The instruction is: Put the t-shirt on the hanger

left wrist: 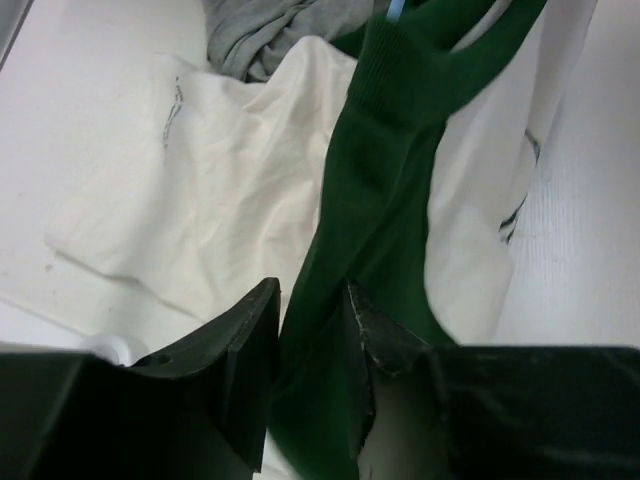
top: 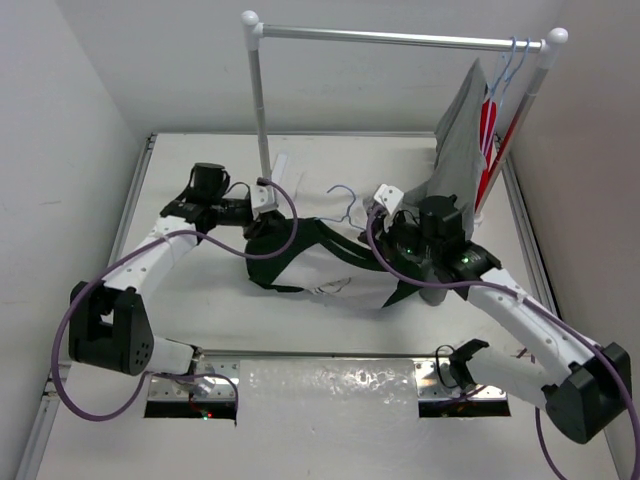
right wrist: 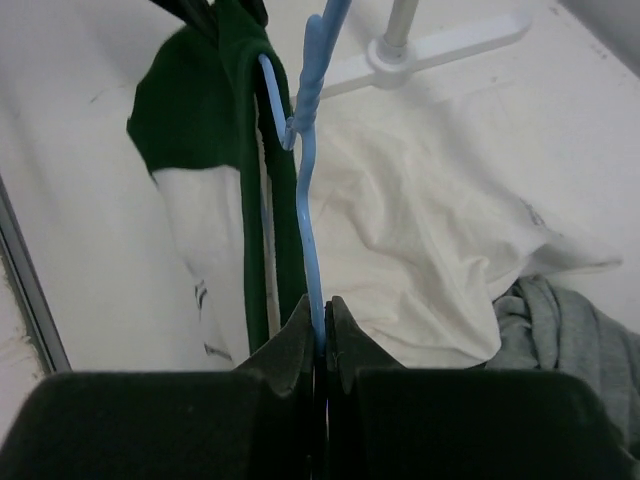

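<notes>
The green and off-white t-shirt (top: 325, 262) is stretched between my two grippers above the table. My left gripper (top: 262, 222) is partly open around its green fabric (left wrist: 375, 200) at the shirt's left side. My right gripper (top: 392, 228) is shut on the pale-blue wire hanger (right wrist: 308, 200), pinching its wire between the fingertips. The hanger's hook (top: 345, 193) sticks up above the shirt in the top view. One hanger arm runs under the green collar edge (right wrist: 235, 110) in the right wrist view. The pale front with small dark print (right wrist: 420, 230) lies crumpled below.
A white clothes rail (top: 400, 38) stands at the back on a post (top: 262, 110). A grey garment (top: 462, 130) and a red garment (top: 488, 135) hang on like hangers at its right end. Grey fabric (right wrist: 565, 330) lies beside the shirt.
</notes>
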Robot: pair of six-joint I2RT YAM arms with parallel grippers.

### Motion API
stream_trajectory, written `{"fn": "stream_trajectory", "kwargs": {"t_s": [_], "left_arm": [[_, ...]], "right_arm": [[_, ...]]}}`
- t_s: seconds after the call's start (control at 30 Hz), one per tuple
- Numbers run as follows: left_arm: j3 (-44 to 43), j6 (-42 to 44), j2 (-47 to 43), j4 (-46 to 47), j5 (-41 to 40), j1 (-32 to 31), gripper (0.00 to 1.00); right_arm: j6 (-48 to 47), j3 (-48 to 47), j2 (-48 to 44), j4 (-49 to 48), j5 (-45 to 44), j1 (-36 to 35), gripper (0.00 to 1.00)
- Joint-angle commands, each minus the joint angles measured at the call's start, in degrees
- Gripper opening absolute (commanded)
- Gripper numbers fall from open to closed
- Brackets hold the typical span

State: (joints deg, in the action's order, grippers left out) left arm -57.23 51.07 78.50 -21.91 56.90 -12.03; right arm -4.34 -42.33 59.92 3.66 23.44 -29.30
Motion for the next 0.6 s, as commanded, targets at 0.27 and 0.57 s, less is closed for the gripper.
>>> {"fn": "stream_trajectory", "kwargs": {"t_s": [0.27,0.57], "left_arm": [[-5.7,-2.8,-2.5,-2.0,1.6,3.7,0.53],[-3.1,-14.2,4.2,8.1,0.4,3.2,0.57]], "right_arm": [[1.3,-13.1,-3.8,8.2,-8.6,0.6,0.00],[0.9,-22.9,-4.3,14.0,-9.2,0.6,0.00]]}}
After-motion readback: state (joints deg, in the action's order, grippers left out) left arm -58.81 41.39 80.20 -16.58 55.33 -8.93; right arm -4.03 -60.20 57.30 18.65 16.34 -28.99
